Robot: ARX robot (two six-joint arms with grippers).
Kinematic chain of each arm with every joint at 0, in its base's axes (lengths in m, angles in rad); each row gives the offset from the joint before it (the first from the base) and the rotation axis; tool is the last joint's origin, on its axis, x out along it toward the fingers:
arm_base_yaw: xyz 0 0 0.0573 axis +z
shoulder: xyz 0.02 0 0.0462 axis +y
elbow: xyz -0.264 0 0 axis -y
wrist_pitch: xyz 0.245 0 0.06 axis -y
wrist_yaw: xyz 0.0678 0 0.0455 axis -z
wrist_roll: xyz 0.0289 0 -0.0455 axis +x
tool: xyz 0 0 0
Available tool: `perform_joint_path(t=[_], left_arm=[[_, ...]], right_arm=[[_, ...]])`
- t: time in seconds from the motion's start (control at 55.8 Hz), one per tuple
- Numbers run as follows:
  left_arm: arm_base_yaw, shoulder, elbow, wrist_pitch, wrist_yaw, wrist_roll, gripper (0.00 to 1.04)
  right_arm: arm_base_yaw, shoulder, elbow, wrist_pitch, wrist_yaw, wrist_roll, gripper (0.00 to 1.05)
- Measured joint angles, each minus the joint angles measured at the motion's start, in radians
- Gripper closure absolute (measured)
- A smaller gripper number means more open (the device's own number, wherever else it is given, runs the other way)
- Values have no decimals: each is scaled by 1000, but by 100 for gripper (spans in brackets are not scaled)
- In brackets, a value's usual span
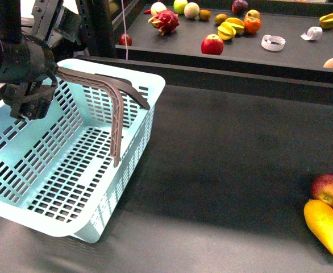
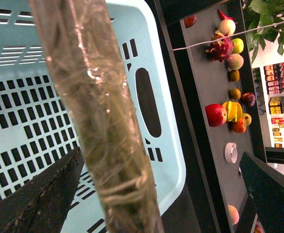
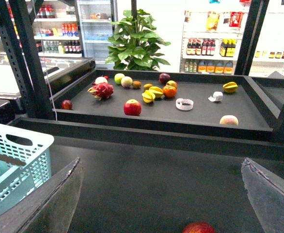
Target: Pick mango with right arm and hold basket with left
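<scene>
The turquoise basket (image 1: 70, 165) stands on the left of the dark table, its grey-brown handles (image 1: 118, 108) raised. My left gripper (image 1: 30, 105) is open at the basket's far left rim. In the left wrist view a handle (image 2: 98, 121) runs between the spread fingers (image 2: 40, 199) of the left gripper (image 2: 156, 194), untouched by the other finger. The mango (image 1: 328, 227), yellow-orange, lies at the table's front right, touching a red apple (image 1: 331, 190). My right gripper (image 3: 159, 199) is open and empty above the table, with the apple (image 3: 198, 227) well below and ahead of it. The mango is out of the right wrist view.
A raised ledge (image 1: 240, 79) separates the table from a back shelf with a dragon fruit (image 1: 165, 21), red apple (image 1: 212, 44), cut star-shaped fruit (image 1: 229, 29), tape roll (image 1: 273, 42) and several other fruits. The basket's corner (image 3: 16, 160) shows in the right wrist view.
</scene>
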Motion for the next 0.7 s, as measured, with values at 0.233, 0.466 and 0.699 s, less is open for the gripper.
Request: perform_joint_path(t=[0.233, 0.466, 0.699], left_arm=[[-4, 66, 62, -15, 3, -23, 55], [-10, 69, 69, -19, 14, -53, 97], [-55, -1, -1, 2, 61, 113, 99]], right_arm=[[0, 0, 0, 0, 0, 0, 8], [0, 0, 0, 0, 0, 0, 8], [0, 0, 0, 0, 0, 0, 8]])
